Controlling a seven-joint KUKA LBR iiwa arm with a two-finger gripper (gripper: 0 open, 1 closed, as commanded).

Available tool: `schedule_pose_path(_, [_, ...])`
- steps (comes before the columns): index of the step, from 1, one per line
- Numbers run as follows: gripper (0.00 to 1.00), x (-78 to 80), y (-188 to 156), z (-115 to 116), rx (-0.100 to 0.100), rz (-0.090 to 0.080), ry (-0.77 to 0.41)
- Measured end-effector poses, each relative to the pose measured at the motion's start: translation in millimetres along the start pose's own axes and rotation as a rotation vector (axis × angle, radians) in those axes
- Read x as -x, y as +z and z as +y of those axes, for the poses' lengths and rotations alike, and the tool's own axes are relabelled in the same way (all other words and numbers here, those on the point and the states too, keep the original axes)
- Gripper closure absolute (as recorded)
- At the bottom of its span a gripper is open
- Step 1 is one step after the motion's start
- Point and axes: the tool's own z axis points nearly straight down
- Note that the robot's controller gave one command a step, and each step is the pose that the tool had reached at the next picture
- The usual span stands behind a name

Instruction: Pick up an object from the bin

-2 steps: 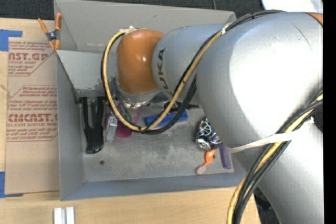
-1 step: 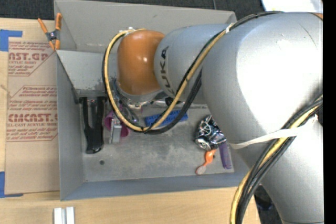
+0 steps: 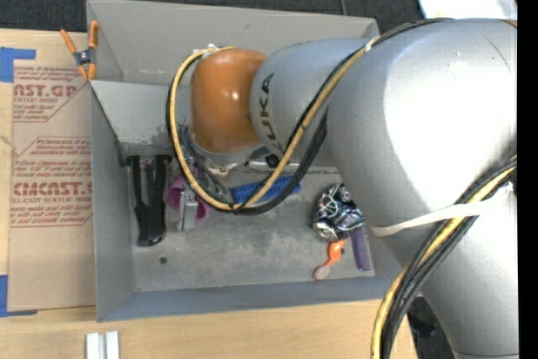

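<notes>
Tool sits low by a purple thing, left in the bin; wide or narrow, I cannot tell. Probably grabbing; next, lift.

1. The one camera is looking down on the grey metal bin from above, leaning a little off vertical, so its inner walls at 12 and 9 o'clock are showing.
2. It is framing the bin centrally, with tabletop edging 6 o'clock.
3. The arm is entering from 3 o'clock.

free: bin floor front-centre | blocked: black tool left — crumpled wad, orange piece right
</notes>
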Motion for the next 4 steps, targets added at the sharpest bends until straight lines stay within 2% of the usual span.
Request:
schedule_pose_path(1, [0.0,-0.9,-3.6,-1.8,0.0,0.0,0.205])
schedule_pose_path(2, [0.0,-0.9,-2.8,-1.6,-0.001,-0.001,-0.024])
schedule_pose_path(3, [0.0,-1.3,-4.5,-0.2,0.0,-0.002,0.121])
schedule_pose_path(4, [0.0,-0.3,-1.6,-3.7,0.001,-0.002,0.174])
